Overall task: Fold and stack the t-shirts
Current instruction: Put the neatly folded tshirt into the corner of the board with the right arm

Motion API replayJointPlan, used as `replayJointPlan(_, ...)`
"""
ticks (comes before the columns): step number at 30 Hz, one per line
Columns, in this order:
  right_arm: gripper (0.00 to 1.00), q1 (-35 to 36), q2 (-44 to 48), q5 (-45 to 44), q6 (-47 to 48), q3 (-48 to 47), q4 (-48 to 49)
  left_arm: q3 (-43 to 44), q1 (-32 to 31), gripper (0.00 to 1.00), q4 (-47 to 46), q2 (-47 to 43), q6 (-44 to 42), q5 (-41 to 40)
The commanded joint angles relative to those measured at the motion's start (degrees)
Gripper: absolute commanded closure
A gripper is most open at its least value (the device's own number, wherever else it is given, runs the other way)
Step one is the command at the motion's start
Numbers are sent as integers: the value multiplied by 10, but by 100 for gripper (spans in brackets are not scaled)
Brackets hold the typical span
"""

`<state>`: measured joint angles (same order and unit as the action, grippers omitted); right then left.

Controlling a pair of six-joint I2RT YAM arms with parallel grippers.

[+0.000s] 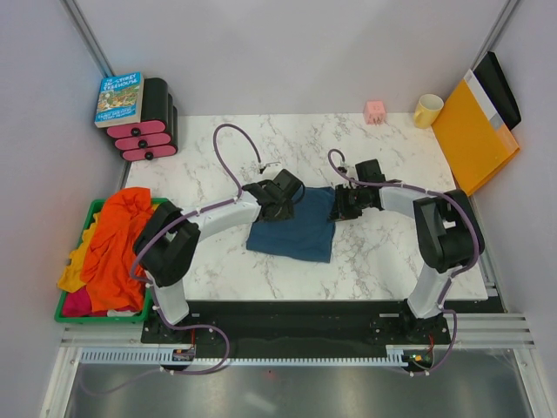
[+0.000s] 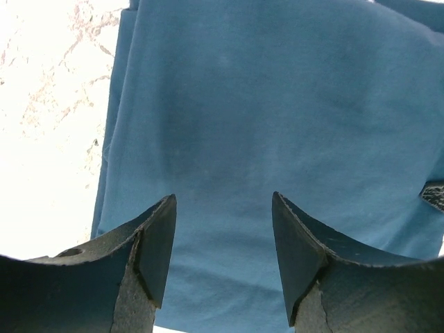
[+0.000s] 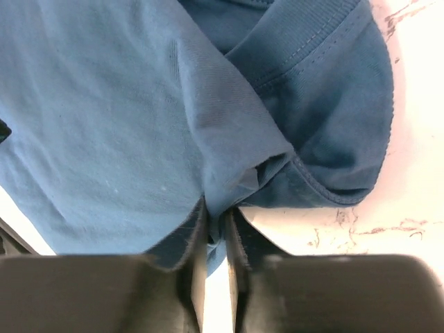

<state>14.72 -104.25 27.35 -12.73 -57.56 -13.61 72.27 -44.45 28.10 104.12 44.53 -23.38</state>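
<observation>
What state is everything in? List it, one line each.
Blue t-shirt: partly folded, lying on the table.
Left jaws: open, above the blue t-shirt.
Right jaws: shut on a fold of the blue t-shirt.
Other t-shirts: heaped unfolded in the green crate.
Yellow mug: upright.

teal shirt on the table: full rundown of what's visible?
The teal-blue t-shirt is soft knit cloth, partly folded into a rough rectangle, lying flat on the marble table. Its stitched collar band shows at the right edge. The right gripper pinches a bunched fold there; the left gripper hovers open over its left part.
</observation>
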Motion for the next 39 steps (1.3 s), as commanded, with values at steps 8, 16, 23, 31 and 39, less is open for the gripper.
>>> replayJointPlan(8, 100, -26, -32, -87, 36, -28, -113, -27, -8, 38, -9, -61, 13, -10)
replayJointPlan(16, 100, -81, 3, -136, 84, -89, -154, -35, -29, 39, 12, -114, 3, -38)
replayJointPlan(23, 100, -145, -7, -171, 121, -152, -178, -67, -49, 39, 31, -157, 24, -52)
replayJointPlan(31, 100, -222, -60, -227, 159, -247, -193, -97, -92, 40, 52, -187, 58, -71)
replayJointPlan(39, 100, -273, -143, -307, 226, -343, -216, -98, -129, 40, 71, -181, 85, -79)
